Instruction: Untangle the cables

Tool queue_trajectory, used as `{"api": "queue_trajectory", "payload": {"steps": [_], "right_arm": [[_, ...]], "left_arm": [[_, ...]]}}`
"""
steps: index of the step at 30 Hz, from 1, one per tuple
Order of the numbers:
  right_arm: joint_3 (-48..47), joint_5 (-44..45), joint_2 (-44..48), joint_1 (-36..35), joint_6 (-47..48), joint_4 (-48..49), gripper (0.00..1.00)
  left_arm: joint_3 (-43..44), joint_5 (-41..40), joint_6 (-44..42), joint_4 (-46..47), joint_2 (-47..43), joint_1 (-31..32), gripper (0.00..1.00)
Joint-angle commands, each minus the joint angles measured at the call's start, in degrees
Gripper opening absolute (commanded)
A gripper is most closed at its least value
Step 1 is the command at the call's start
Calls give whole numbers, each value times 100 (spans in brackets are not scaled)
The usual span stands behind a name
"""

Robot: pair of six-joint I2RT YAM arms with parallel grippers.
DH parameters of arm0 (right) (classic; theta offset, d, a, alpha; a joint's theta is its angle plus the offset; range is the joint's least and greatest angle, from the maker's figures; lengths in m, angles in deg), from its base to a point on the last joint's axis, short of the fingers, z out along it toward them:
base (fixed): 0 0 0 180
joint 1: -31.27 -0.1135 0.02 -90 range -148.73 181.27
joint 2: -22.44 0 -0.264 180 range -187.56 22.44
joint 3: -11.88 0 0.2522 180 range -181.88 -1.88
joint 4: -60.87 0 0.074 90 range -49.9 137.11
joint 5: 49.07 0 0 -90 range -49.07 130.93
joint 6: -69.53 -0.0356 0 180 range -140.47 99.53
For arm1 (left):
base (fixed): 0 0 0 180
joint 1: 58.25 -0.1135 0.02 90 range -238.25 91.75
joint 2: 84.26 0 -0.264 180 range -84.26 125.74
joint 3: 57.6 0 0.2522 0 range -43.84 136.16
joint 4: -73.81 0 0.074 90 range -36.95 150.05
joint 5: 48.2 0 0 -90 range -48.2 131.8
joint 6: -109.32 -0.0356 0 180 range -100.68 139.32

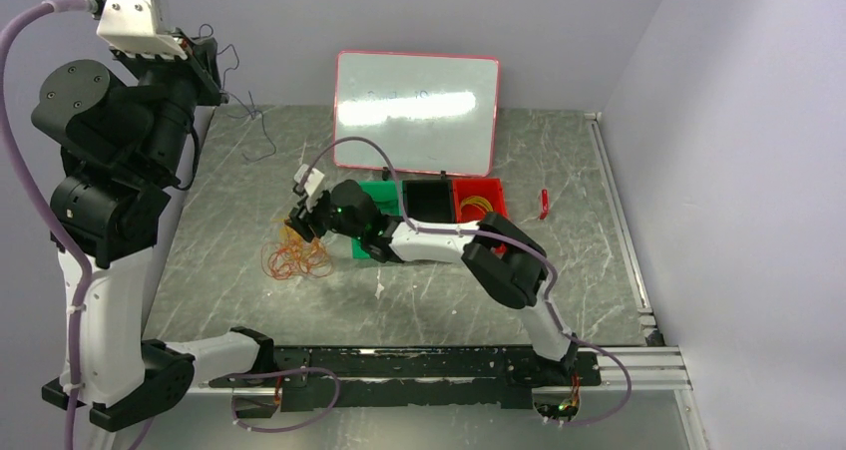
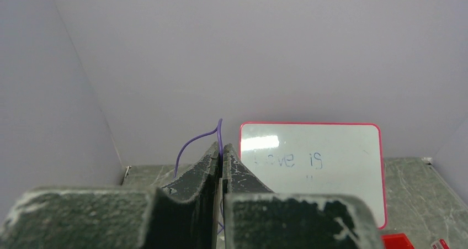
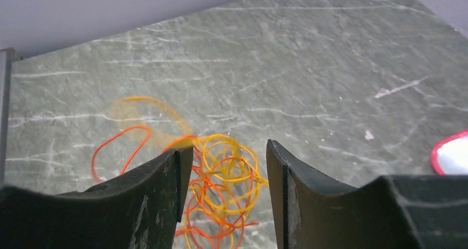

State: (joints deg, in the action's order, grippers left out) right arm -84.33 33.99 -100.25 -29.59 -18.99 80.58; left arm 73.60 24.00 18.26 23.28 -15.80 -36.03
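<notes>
The job looks partly done: a yellow coil (image 1: 477, 207) lies in the red bin (image 1: 497, 193) right of centre. The left hand (image 2: 221, 148), pinched shut at upper left, holds a purple cord (image 2: 185, 144) aloft, but the orange and yellow tangle (image 1: 296, 258) sits knotted on the counter (image 1: 229, 300) centre-left. The right hand (image 3: 227, 148) hovers over it, jaws apart and empty; the whiteboard (image 2: 314, 166) reads "Love is".

Soft even light; glare on whiteboard (image 1: 419, 101)
</notes>
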Motion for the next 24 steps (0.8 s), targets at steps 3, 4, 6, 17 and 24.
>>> {"api": "queue_trajectory", "payload": {"steps": [3, 4, 6, 17, 24], "right_arm": [[-446, 585, 334, -48, 398, -2396, 57], [-448, 591, 365, -49, 424, -2542, 58], [-414, 633, 457, -57, 418, -2754, 60], [1642, 475, 2315, -76, 34, -1168, 63], [2547, 245, 3480, -74, 223, -439, 63]], "left_arm": [[-327, -80, 35, -24, -218, 19, 7], [-405, -87, 47, -11, -245, 18, 7], [-484, -115, 52, 4, -285, 18, 7], [-712, 188, 168, -178, -395, 19, 7], [-1497, 1421, 693, -252, -816, 19, 7]]}}
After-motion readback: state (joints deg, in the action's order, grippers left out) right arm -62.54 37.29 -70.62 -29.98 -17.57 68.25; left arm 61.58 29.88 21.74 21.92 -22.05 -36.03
